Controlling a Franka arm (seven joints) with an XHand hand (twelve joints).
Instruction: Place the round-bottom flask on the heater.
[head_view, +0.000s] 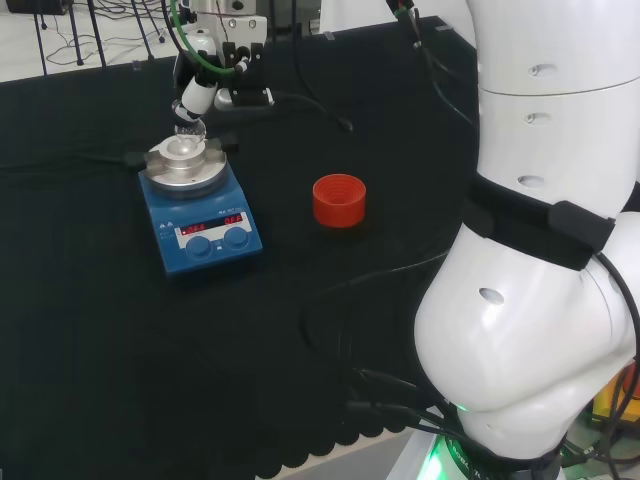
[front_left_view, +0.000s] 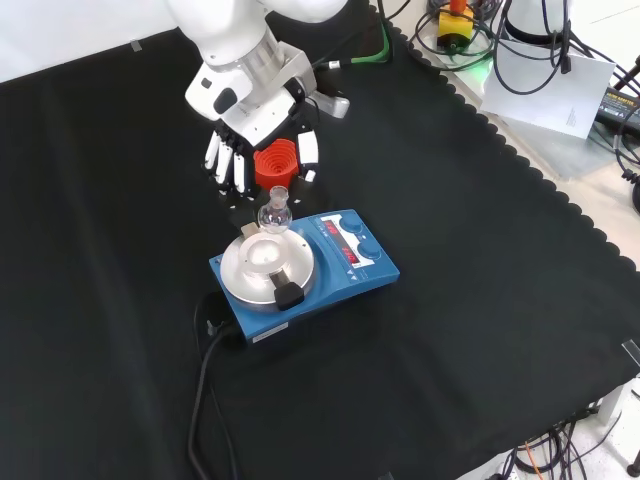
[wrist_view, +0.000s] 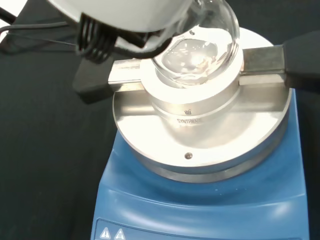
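A small clear round-bottom flask (head_view: 187, 130) (front_left_view: 276, 213) (wrist_view: 200, 47) hangs neck up just over the silver well of the blue heater (head_view: 200, 225) (front_left_view: 345, 270) (wrist_view: 200, 200). In the front view its bulb stands at the far rim of the well. The black and white hand (head_view: 198, 96) (front_left_view: 258, 118) (wrist_view: 125, 15) reaches down from above, and in the head view a white finger meets the flask's neck. The hand is shut on the flask's neck. The wrist view has the bulb over the white insert of the heater's plate (wrist_view: 165, 145), slightly off its centre.
A red ribbed stand (head_view: 339, 200) (front_left_view: 277, 163) sits on the cloth to the right of the heater in the head view. The heater's black cord (front_left_view: 205, 370) trails toward the front view's near edge. Cables and a black base (head_view: 245, 97) lie behind the heater in the head view.
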